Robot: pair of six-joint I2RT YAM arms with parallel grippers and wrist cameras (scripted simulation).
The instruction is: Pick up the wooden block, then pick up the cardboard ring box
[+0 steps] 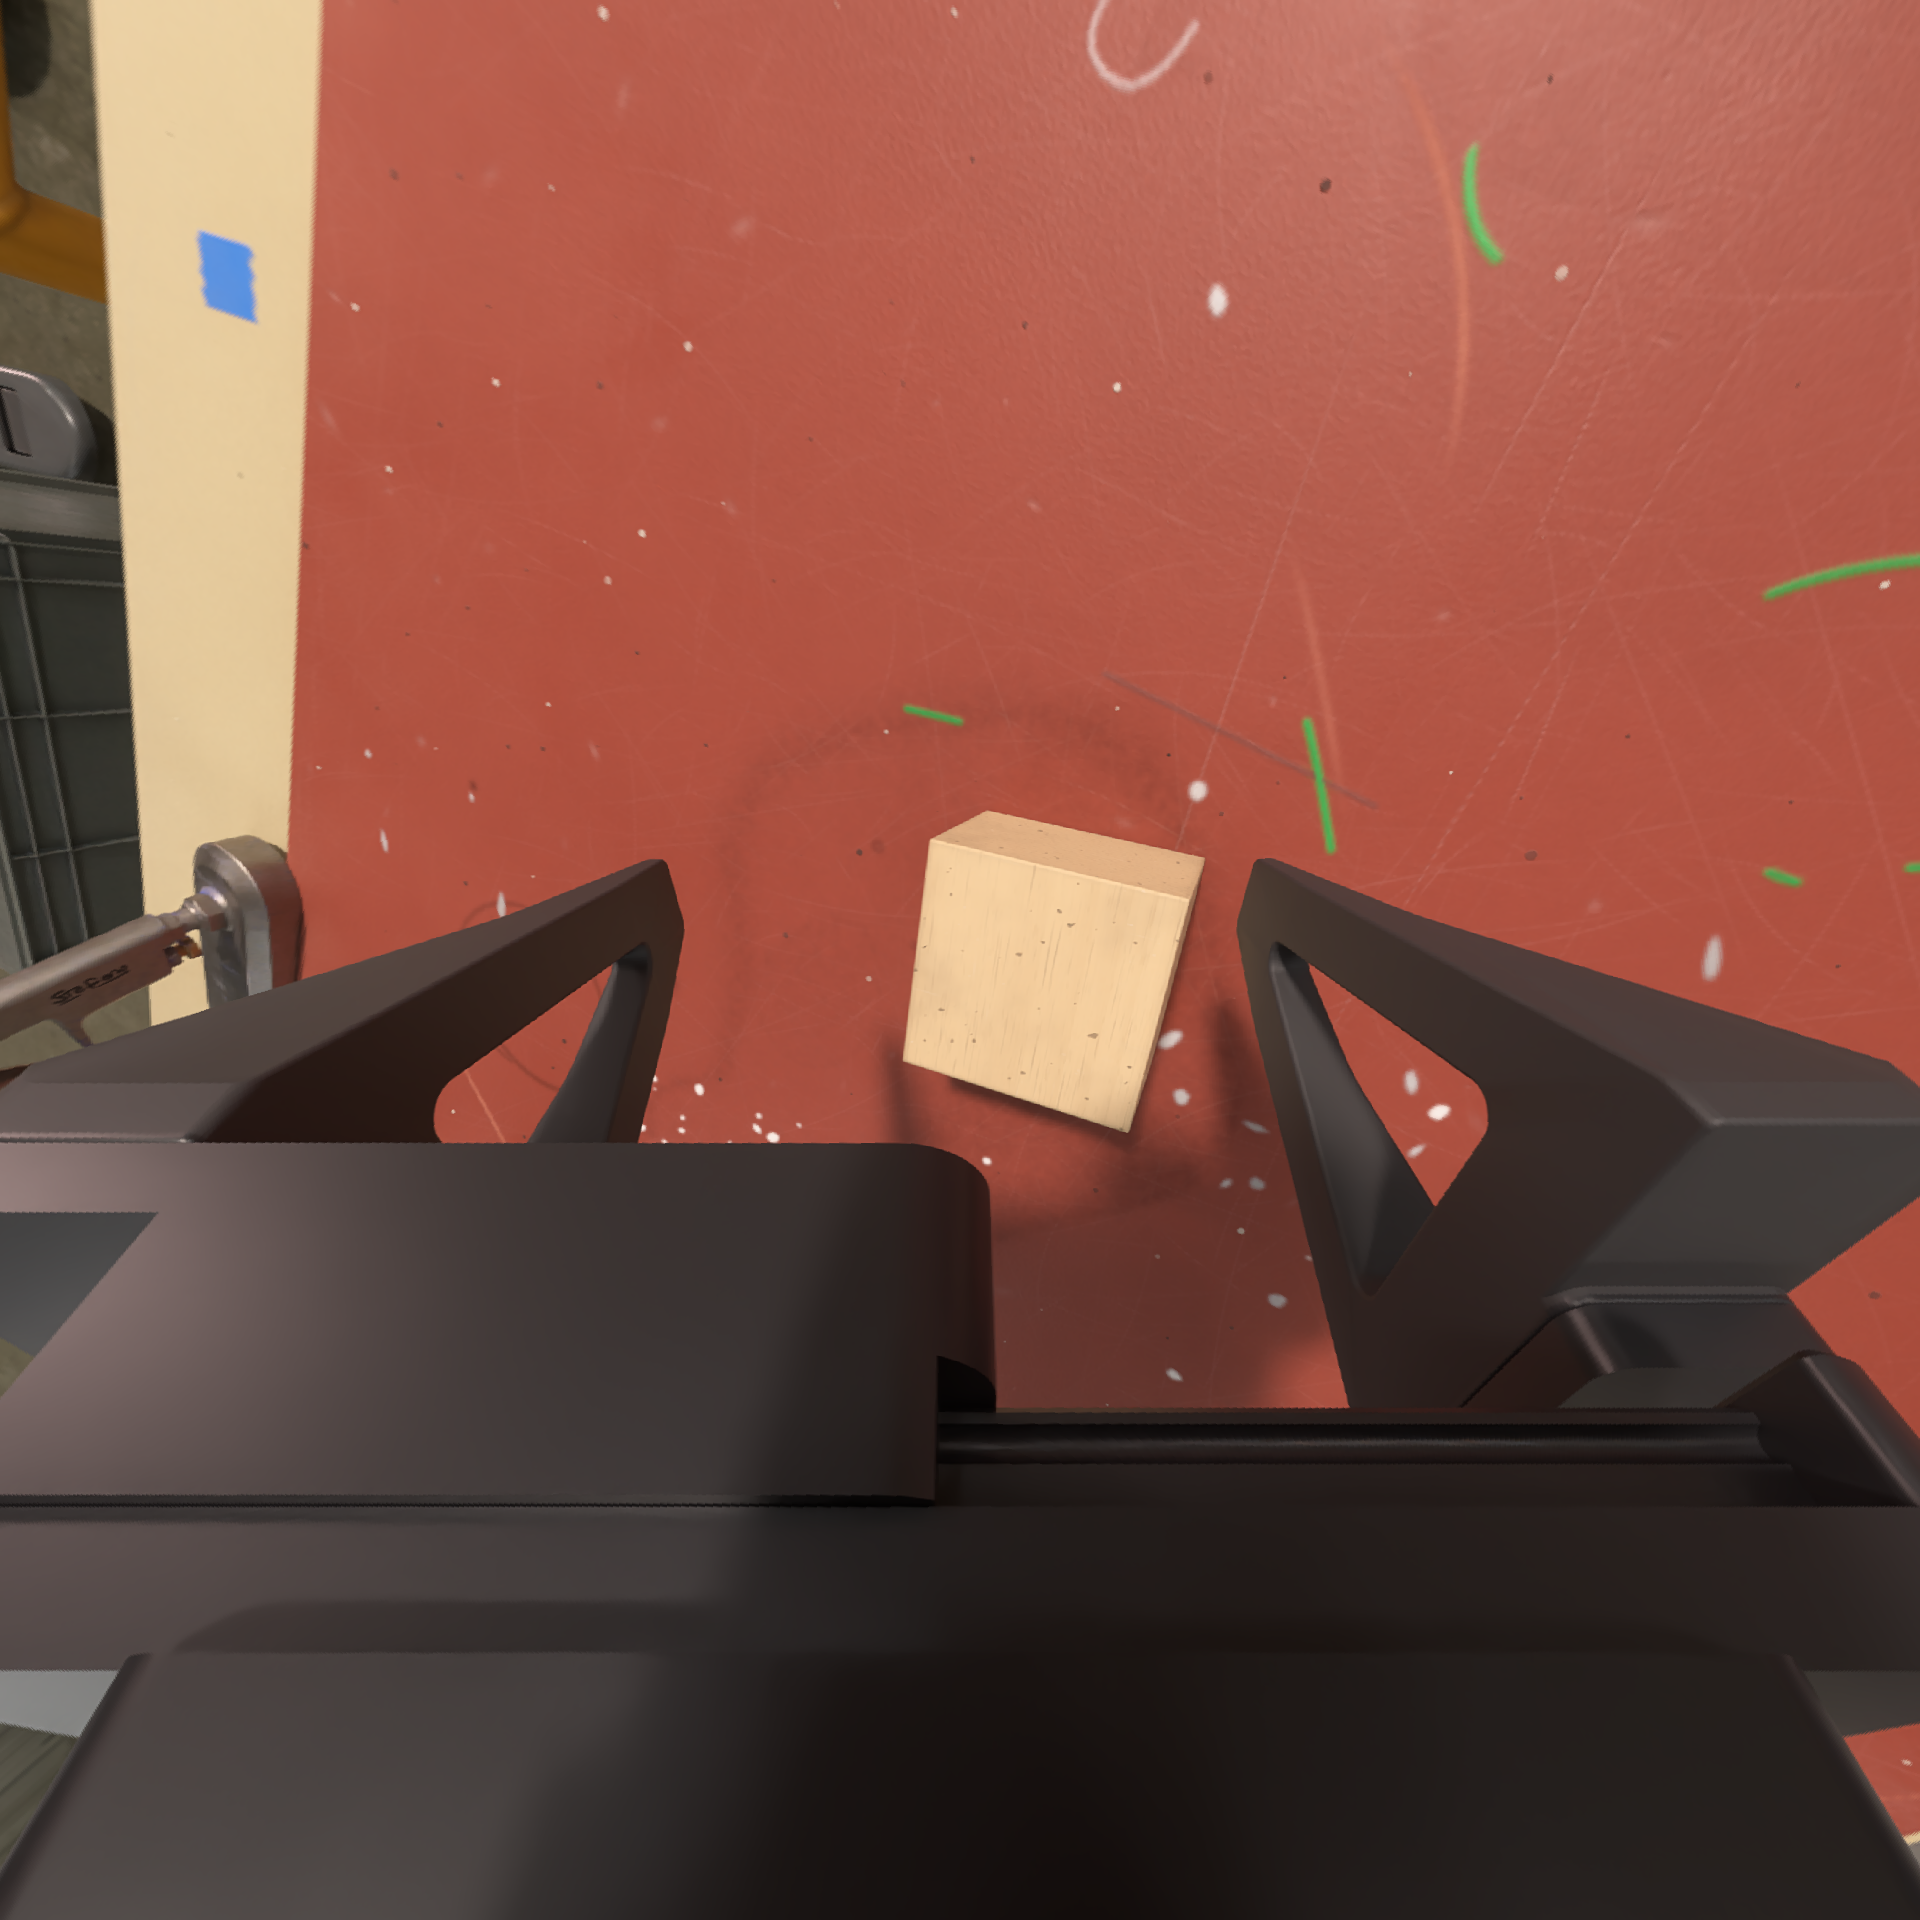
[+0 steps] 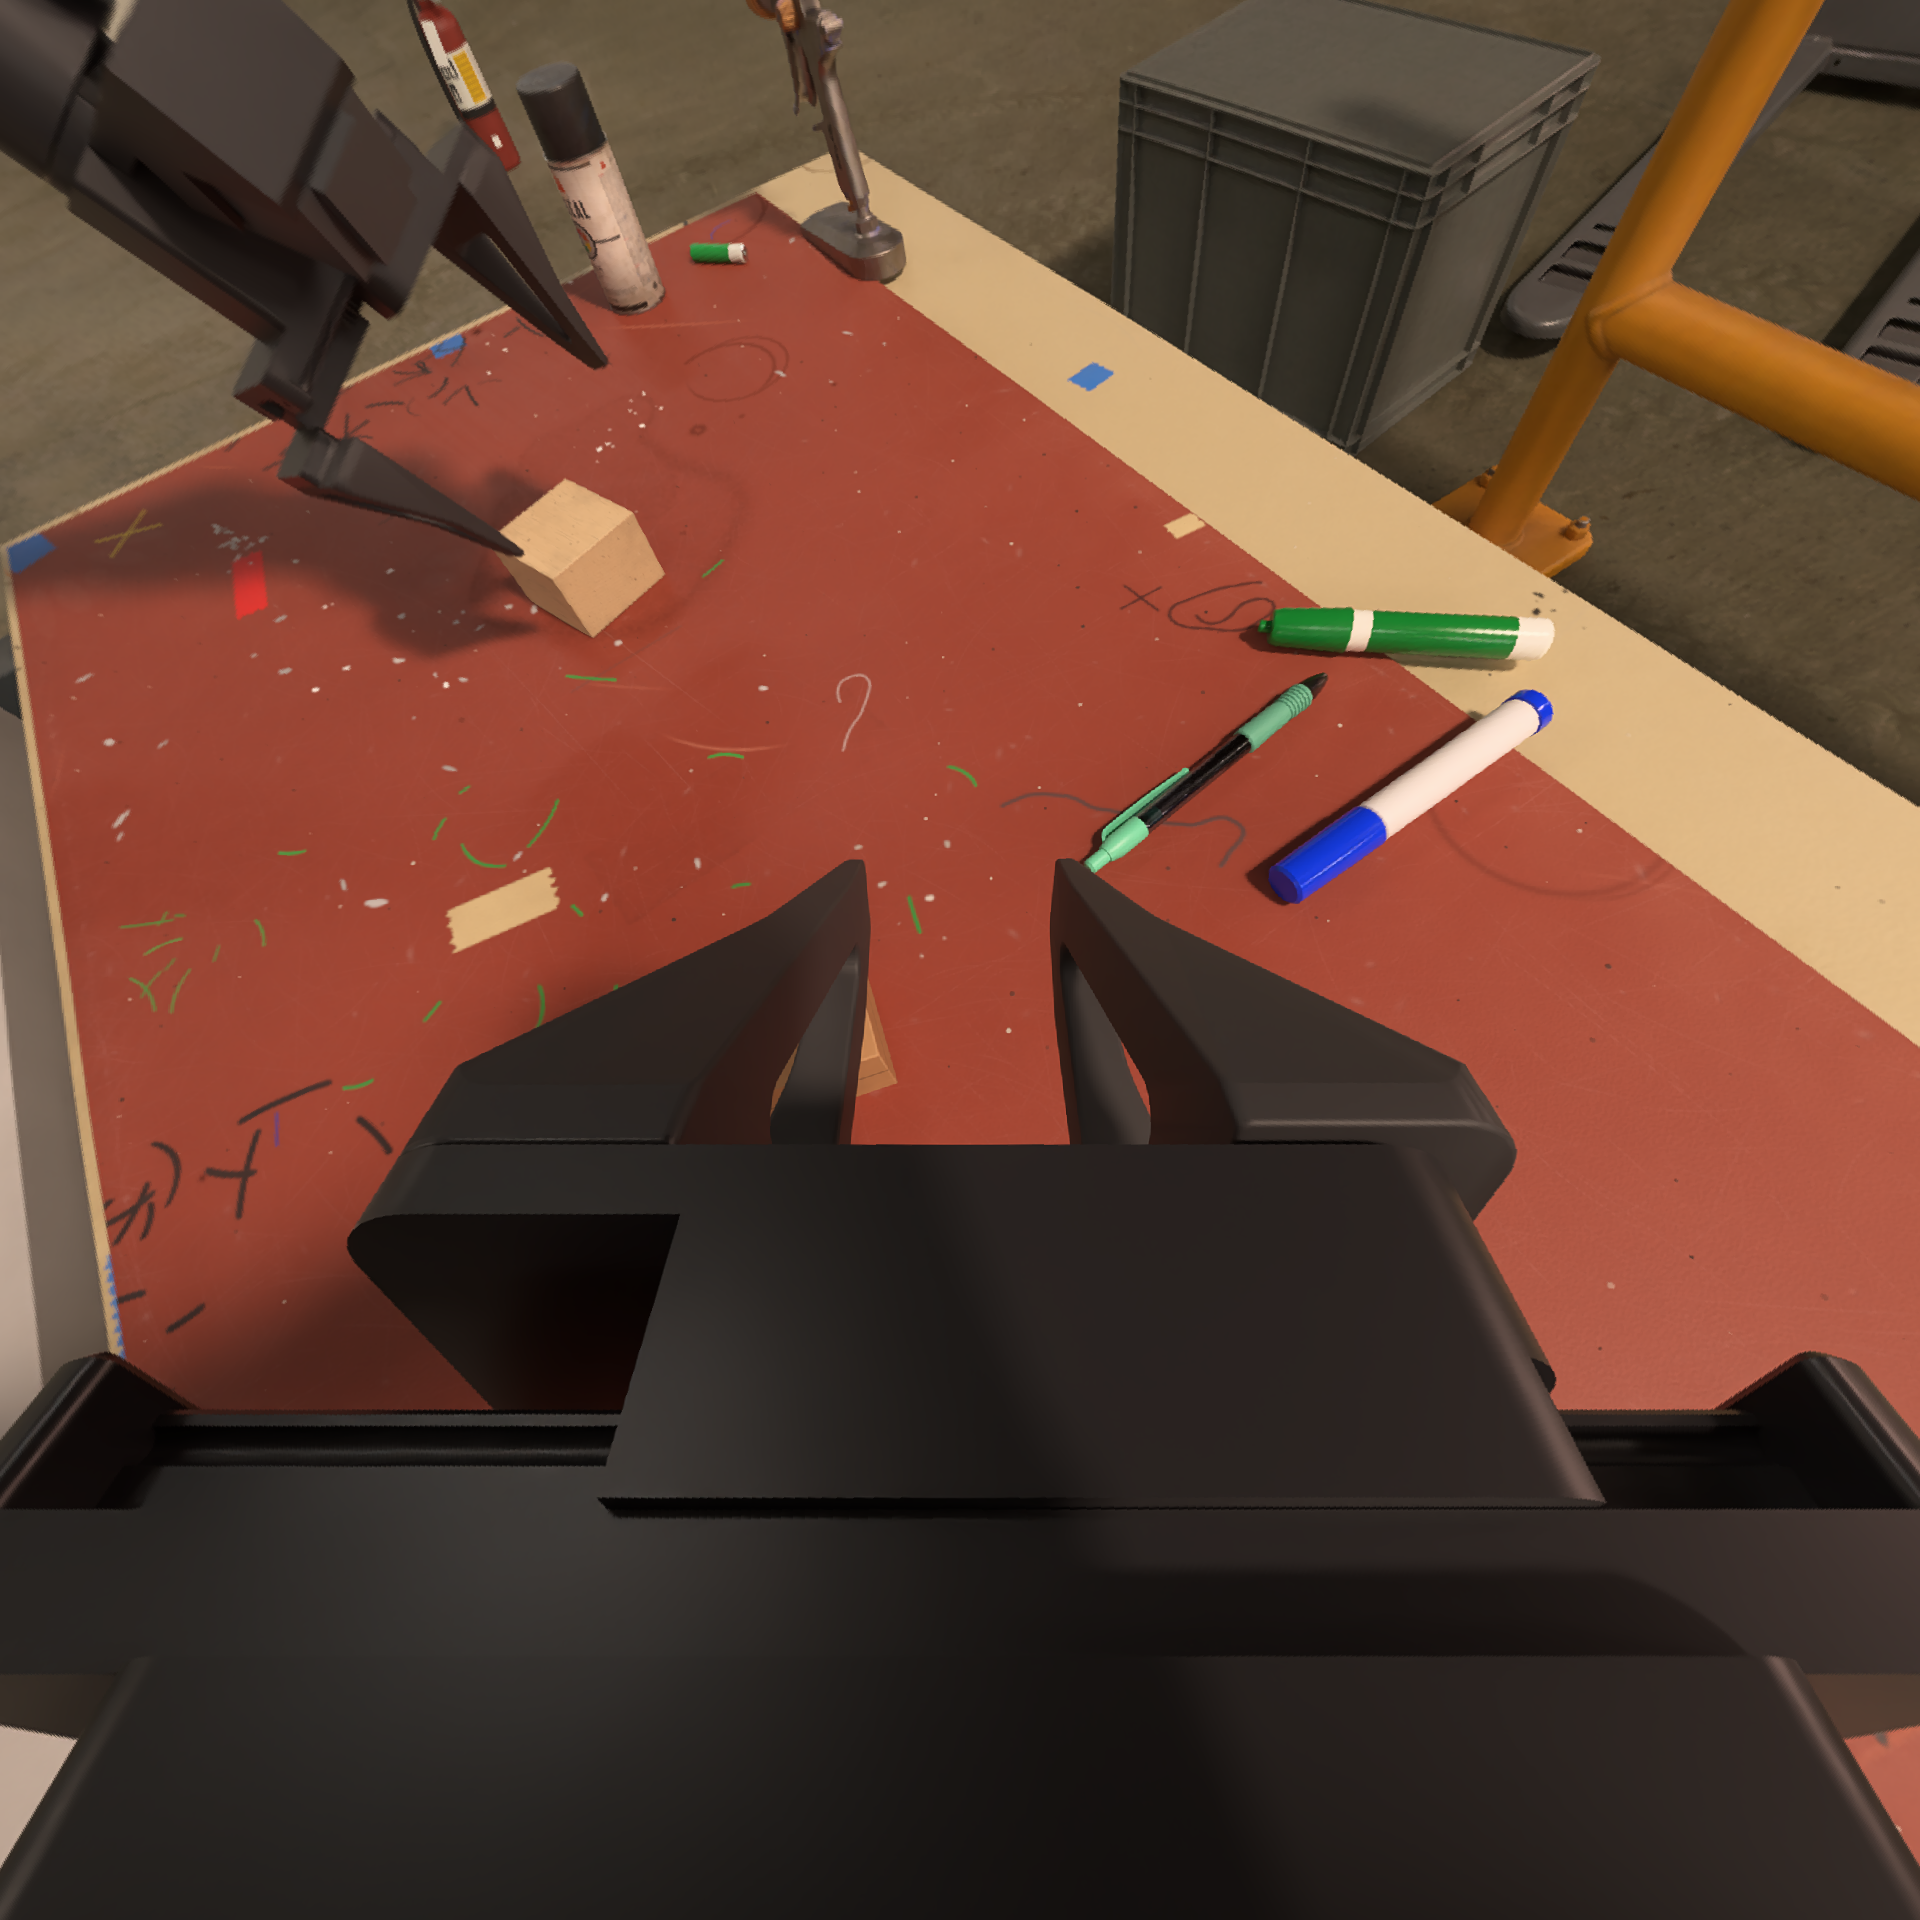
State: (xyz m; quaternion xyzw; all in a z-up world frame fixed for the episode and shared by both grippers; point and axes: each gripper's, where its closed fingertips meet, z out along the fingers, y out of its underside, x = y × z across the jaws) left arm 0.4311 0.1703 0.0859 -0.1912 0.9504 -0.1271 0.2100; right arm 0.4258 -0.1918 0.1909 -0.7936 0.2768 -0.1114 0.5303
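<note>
The wooden block (image 1: pixel 1049 966) is a pale cube resting on the red mat (image 1: pixel 935 416). My left gripper (image 1: pixel 961 873) is open, with one finger on each side of the block and clear gaps to both. In the right wrist view the block (image 2: pixel 587 556) sits at the far left under the left gripper (image 2: pixel 561 457). My right gripper (image 2: pixel 958 873) is open and empty, low over the mat. A tan corner of the cardboard ring box (image 2: pixel 876 1049) shows just behind its left finger; the rest is hidden.
A green marker (image 2: pixel 1403 632), a green pen (image 2: pixel 1205 769) and a blue marker (image 2: pixel 1413 795) lie to the right. A spray can (image 2: pixel 603 197), a small green cylinder (image 2: pixel 717 251) and a metal stand (image 2: pixel 852 229) are at the far edge. A grey crate (image 2: pixel 1340 208) and an orange rail (image 2: pixel 1662 312) stand beyond the table.
</note>
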